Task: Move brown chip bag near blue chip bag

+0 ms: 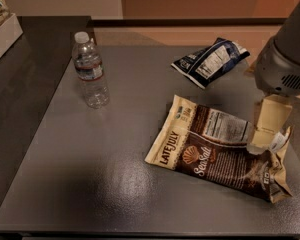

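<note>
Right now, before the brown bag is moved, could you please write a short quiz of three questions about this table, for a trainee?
1. True or false: the water bottle stands upright, to the left of the brown chip bag.
2. Where is the gripper? A: at the right end of the brown chip bag. B: beside the water bottle. C: out of view.
3. Does the brown chip bag touch the blue chip bag?
Key: 1 true. 2 A. 3 no, bare table shows between them.
</note>
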Available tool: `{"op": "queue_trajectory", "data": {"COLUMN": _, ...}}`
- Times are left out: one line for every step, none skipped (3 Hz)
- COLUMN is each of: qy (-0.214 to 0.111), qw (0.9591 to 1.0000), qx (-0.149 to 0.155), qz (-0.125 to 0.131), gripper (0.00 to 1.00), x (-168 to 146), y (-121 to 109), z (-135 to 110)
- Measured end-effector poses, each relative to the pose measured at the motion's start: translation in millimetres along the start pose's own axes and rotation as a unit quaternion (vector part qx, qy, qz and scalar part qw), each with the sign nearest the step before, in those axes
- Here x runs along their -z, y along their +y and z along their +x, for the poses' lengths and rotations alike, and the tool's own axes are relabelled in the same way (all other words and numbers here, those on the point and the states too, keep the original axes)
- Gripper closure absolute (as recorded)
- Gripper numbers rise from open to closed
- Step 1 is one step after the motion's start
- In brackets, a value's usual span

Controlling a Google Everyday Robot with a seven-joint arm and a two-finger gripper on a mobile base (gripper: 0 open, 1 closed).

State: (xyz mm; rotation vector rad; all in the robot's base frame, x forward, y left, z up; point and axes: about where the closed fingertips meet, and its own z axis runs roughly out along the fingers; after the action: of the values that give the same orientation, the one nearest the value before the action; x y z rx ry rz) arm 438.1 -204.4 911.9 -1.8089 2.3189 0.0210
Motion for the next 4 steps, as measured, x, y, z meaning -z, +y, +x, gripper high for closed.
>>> {"op": "queue_trajectory", "data": {"qy": 0.017, "qw": 0.9997, "qx": -0.005, "qz": -0.019, "gripper": 0.00, "x": -28, "y": 3, "z": 8}}
{"op": "queue_trajectory", "data": {"qy": 0.025, "qw": 0.9992, "qx": -0.006, "qz": -0.029, "gripper": 0.00, "x": -46, "y": 6, "z": 15}}
{"op": "queue_trajectory", "data": {"qy": 0.030, "qw": 0.9988, "qx": -0.002, "qz": -0.037, "gripper": 0.18, "x": -56, "y": 10, "z": 18}}
{"op": "queue_trajectory", "data": {"qy": 0.031, "qw": 0.9986, "qx": 0.002, "qz": -0.042, "gripper": 0.41, "x": -57, "y": 12, "z": 18}}
